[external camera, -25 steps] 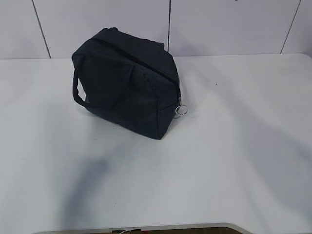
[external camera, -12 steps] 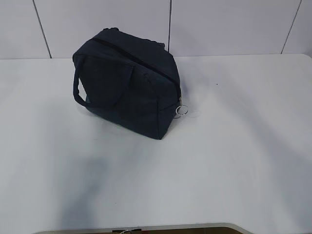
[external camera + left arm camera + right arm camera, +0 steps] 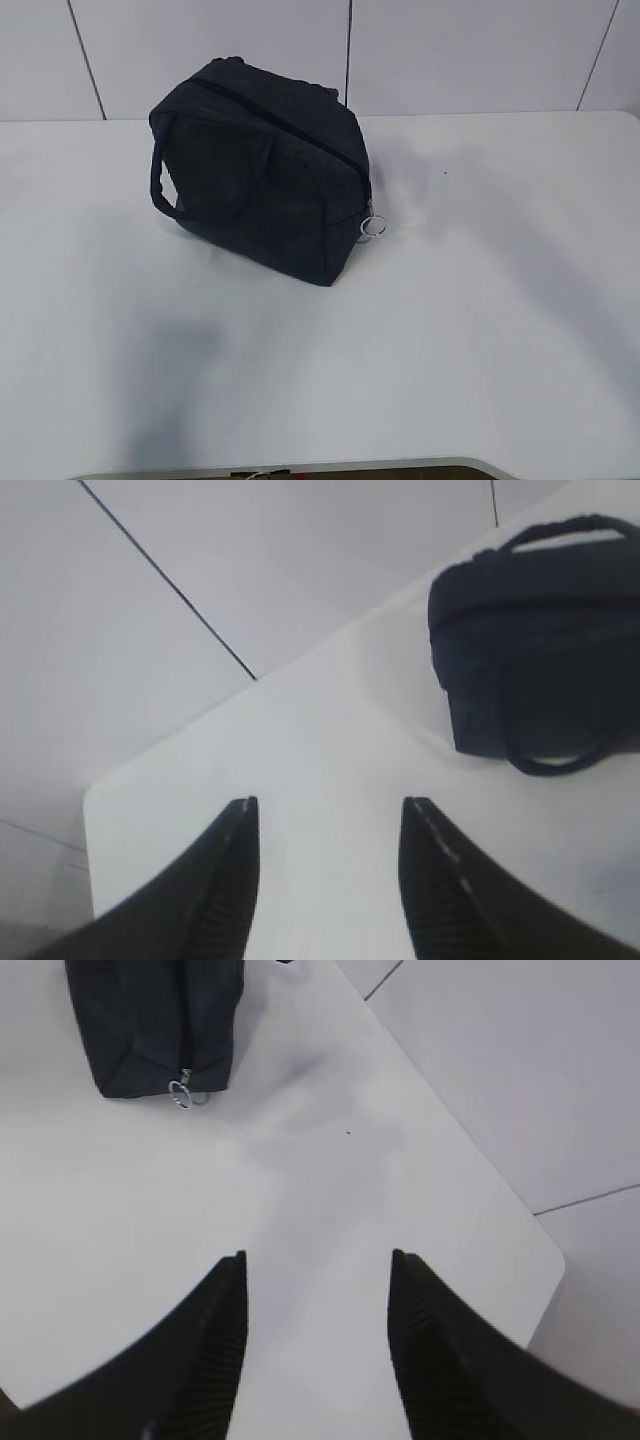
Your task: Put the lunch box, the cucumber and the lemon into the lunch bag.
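Both pairs of fingers stand spread with nothing between them, the left gripper (image 3: 325,815) and the right gripper (image 3: 317,1265) each hanging over bare white surface (image 3: 450,350). The lunch bag (image 3: 262,170) sits zipped shut toward the back of the surface, left of centre. The right wrist view looks down on its silver ring pull (image 3: 181,1092); the left wrist view shows a loop handle (image 3: 555,763), with pale wall panels (image 3: 470,50) behind.

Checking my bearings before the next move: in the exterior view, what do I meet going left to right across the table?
Loop handle → lunch bag → silver ring pull → bare table. No hands in that view.
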Available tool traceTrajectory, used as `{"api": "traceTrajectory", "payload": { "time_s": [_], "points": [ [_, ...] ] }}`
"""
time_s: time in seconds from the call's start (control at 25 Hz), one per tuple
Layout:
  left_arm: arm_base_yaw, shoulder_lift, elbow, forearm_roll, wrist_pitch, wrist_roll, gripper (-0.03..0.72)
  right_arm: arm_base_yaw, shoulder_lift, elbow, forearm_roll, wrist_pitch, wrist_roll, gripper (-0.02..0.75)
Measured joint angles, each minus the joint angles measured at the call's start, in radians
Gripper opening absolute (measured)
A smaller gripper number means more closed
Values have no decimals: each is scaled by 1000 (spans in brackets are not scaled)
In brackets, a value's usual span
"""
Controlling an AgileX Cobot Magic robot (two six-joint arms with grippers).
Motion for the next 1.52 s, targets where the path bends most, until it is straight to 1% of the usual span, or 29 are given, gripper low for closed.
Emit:
{"api": "traceTrajectory", "payload": {
  "time_s": [0.08, 0.24, 0.44, 0.6, 0.68, 0.92, 1.24, 1.52],
  "points": [
    [0, 0, 0, 0, 60, -13, 326, 0, -40, 55, -29, -30, 30, 375],
    [0, -2, 0, 0, 109, -41, 326, 0, -110, 138, -65, -61, 106, 375],
    [0, -27, 0, 0, 132, -72, 326, 0, -165, 193, -100, -57, 194, 375],
    [0, -71, 5, -3, 139, -88, 326, 0, -181, 231, -104, -15, 268, 375],
    [0, -105, 36, -3, 137, -100, 326, 0, -181, 248, -104, -2, 290, 375],
    [0, -245, 193, -3, 124, -134, 326, 0, -221, 304, -96, -1, 332, 375],
    [0, -440, 364, -4, 116, -225, 327, 0, -369, 424, -90, -18, 432, 375],
    [0, -596, 508, -44, 116, -239, 328, 0, -501, 519, -93, -18, 537, 375]
  ]
}}
